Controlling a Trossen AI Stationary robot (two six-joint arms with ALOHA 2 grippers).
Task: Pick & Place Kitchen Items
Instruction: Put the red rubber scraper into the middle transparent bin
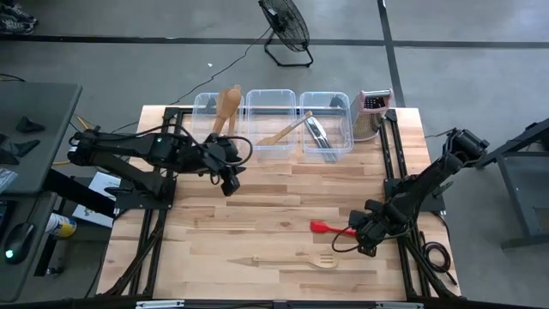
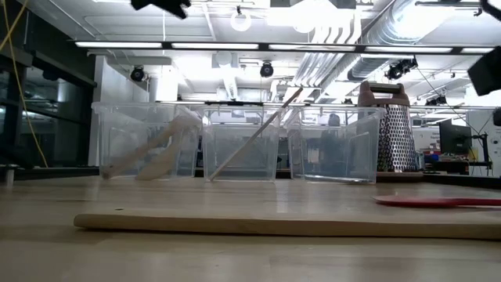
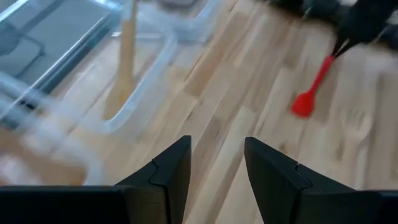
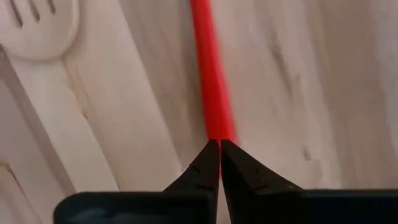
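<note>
High view: right claw near the counter's right edge clenched empty above the red spatula – one slotted wooden spatula lies toward the near edge; left claw released; three tubs, one grater along the far edge

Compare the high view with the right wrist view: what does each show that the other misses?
Only the high view shows the left gripper open above bare table near the tubs, the grater and the utensils in the tubs. Only the right wrist view shows the right gripper shut empty above the red spatula handle. Both show the red spatula and the slotted spoon on the table.
</note>
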